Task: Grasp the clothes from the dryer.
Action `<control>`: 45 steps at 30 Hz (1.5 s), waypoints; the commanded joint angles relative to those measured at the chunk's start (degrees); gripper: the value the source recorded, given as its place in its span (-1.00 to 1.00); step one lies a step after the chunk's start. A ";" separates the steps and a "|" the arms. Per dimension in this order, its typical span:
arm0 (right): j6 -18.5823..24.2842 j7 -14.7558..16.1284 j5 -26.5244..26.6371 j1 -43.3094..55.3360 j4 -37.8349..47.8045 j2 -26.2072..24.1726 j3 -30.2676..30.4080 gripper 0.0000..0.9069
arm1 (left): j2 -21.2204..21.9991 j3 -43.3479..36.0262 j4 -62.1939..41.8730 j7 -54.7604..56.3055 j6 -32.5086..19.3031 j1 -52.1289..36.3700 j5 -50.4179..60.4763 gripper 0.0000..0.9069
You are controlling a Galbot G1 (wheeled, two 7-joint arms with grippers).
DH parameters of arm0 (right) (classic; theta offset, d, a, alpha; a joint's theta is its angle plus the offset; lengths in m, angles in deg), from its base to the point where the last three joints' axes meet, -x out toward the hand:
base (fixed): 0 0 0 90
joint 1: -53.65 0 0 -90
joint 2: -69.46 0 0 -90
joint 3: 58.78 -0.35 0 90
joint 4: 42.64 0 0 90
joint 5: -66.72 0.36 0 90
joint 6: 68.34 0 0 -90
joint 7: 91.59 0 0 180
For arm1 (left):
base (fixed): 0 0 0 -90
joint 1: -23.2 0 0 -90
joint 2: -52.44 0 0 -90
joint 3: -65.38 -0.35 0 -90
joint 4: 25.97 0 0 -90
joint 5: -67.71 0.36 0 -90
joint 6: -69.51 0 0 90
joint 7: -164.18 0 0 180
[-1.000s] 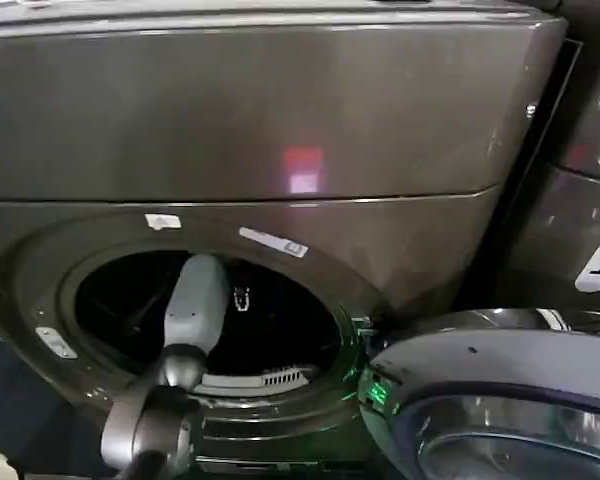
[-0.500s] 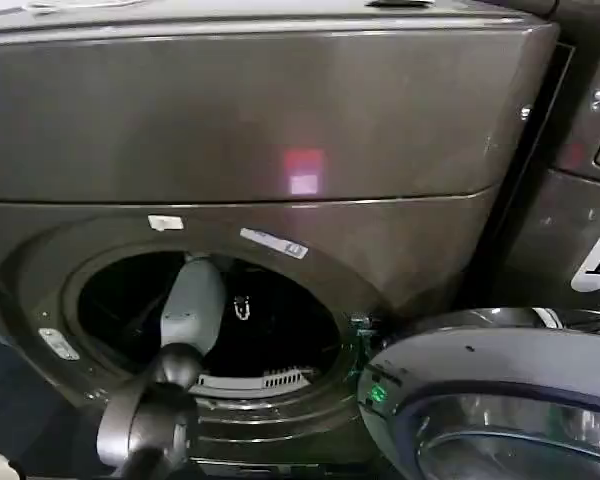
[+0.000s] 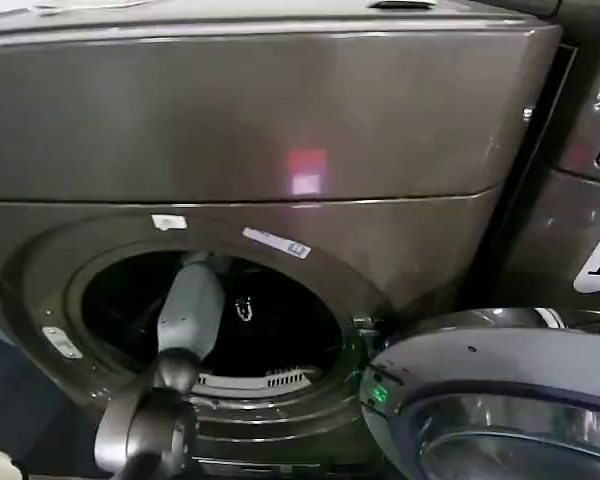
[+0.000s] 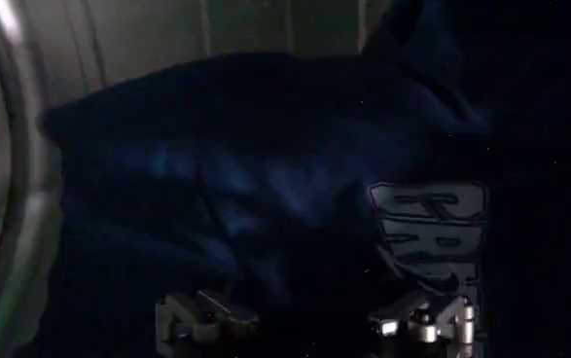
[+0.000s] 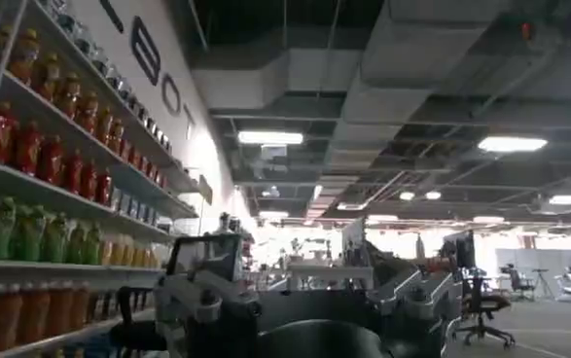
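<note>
The left gripper [image 4: 319, 321] has its jaws spread wide, the 2 fingertips [image 4: 199, 316] apart over a dark blue garment [image 4: 256, 185] with nothing between them. The cloth lies just beyond the tips, piled against the drum wall [image 4: 32, 195], whose curved metal edge runs close along one side; pale block letters on the fabric read partly "CRE", the rest unclear. In the head view the left arm [image 3: 185, 320] reaches through the round porthole of the dryer [image 3: 280, 120], with open dark room on either side of it inside the rim. White stickers [image 3: 275, 242] sit on the upper rim, their print too small to read. The grey-rimmed door [image 3: 500, 400] hangs open to the right. A neighbouring machine [image 3: 590, 200] carries a label showing "1". The right gripper [image 5: 304, 311], parked away from the dryer, has its jaws apart and empty, with shelves of bottles [image 5: 42, 165] alongside.
</note>
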 commanded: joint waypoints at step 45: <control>-1.56 0.08 0.91 -0.07 -1.06 -0.24 0.90 1.00 | 1.06 1.38 10.94 9.62 4.17 2.25 -15.59 -1.00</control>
